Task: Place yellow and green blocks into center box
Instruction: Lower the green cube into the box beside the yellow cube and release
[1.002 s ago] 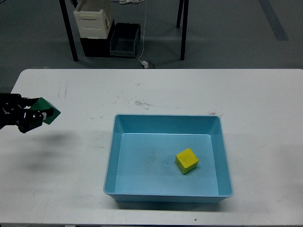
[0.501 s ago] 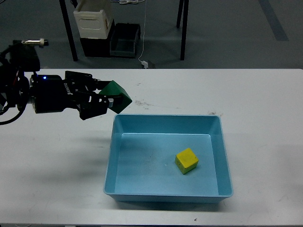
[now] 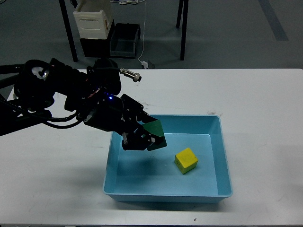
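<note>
At left of table: one black arm reaches in from the left edge, across the white table [image 3: 265,99] toward the box.
Left gripper [image 3: 144,137]: one in view, over the left part of the box interior; fingers closed onto the green block, holding it.
Green block [image 3: 156,135]: one, tilted, held above the box floor; whether it touches the floor, cannot tell.
Blue box [image 3: 226,161]: one, open-topped, centre of table, near edge close to the table's near edge.
Yellow block [image 3: 186,161]: one, lying on the box floor, right of the green block, just beside it but apart.
Blocks counted: two, one green and one yellow.
Far side, on the floor beyond the table: one cream container [image 3: 93,21], one dark bin [image 3: 125,40] to its right.
</note>
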`<control>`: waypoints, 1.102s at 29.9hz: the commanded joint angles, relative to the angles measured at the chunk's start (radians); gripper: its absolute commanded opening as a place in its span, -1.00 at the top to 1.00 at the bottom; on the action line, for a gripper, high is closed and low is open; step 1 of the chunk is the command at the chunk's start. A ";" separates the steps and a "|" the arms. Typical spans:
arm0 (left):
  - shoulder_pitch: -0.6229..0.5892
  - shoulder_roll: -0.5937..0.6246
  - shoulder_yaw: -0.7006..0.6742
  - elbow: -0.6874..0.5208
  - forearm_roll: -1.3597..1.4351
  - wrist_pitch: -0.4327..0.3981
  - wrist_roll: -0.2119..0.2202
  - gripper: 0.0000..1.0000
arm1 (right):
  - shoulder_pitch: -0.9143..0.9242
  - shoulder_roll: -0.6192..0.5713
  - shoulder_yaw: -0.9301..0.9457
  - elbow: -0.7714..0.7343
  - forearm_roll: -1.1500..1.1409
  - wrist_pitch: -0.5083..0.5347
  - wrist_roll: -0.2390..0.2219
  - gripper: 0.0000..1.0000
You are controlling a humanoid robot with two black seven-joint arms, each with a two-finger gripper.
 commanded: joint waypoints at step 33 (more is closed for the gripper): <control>0.251 -0.008 -0.328 0.208 -0.862 -0.002 0.000 -1.00 | 0.162 0.009 -0.050 0.006 0.000 0.008 0.020 -1.00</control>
